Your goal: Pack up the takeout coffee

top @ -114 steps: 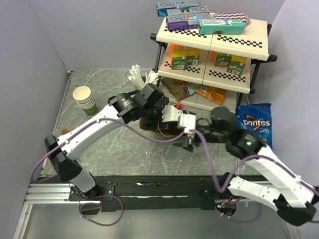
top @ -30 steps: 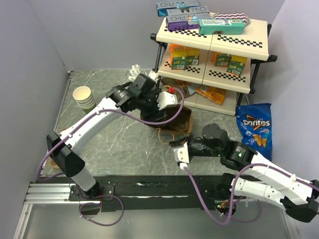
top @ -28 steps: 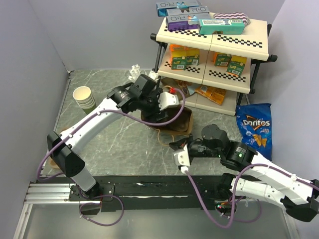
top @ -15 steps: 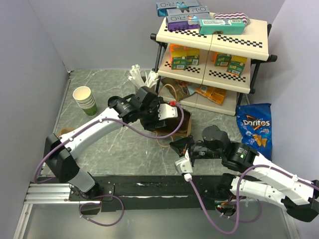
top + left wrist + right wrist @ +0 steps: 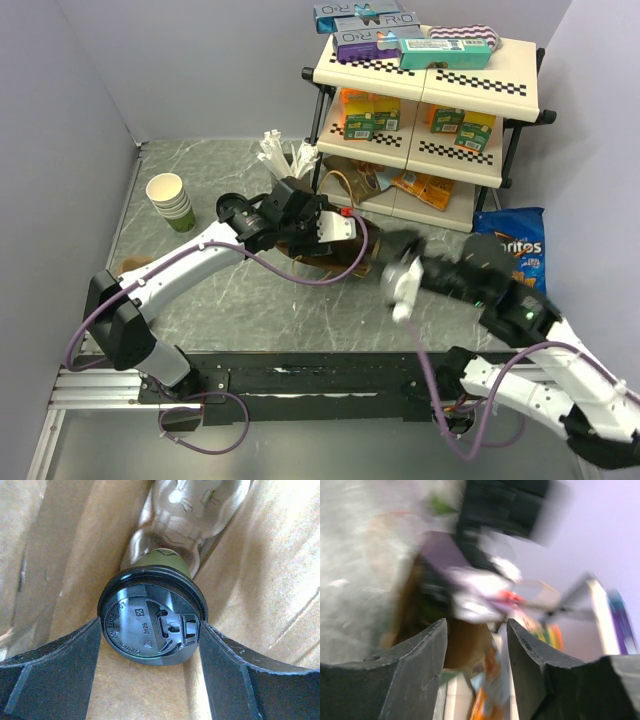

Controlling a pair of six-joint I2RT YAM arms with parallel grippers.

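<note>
On the marbled grey surface, a creased brown paper bag walls the coffee in closely — green cup, round black lid — gripped at its rim by the left fingers; the right fingers gape empty outside.

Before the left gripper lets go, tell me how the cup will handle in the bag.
The cup looks like paper, so it probably dents under a hard squeeze. Its lid looks glossy and may slip against the fingers. It narrows below the wide lid, so it could tip in the thin-walled bag once released.
</note>
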